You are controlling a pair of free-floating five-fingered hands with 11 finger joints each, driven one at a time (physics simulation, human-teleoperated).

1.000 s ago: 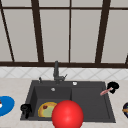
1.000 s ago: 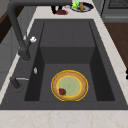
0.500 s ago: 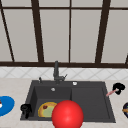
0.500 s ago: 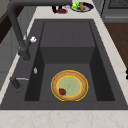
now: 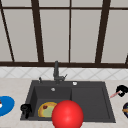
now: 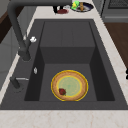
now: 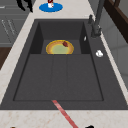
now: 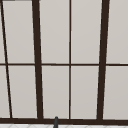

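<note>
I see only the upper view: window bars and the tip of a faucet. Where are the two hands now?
Observer: The right hand is over the counter right of the sink, curled round a thin pink stick.
Operator: And the left one?
Observer: The left hand hangs at the sink's front left corner, fingers curled, holding nothing.
Operator: Is anything inside the sink?
Observer: Yes, a yellow-rimmed plate lies flat on the basin floor, with a small dark red piece on it.
Operator: What lies left of the sink?
Observer: A blue plate rests on the counter there, with a small red and white thing on it.
</note>
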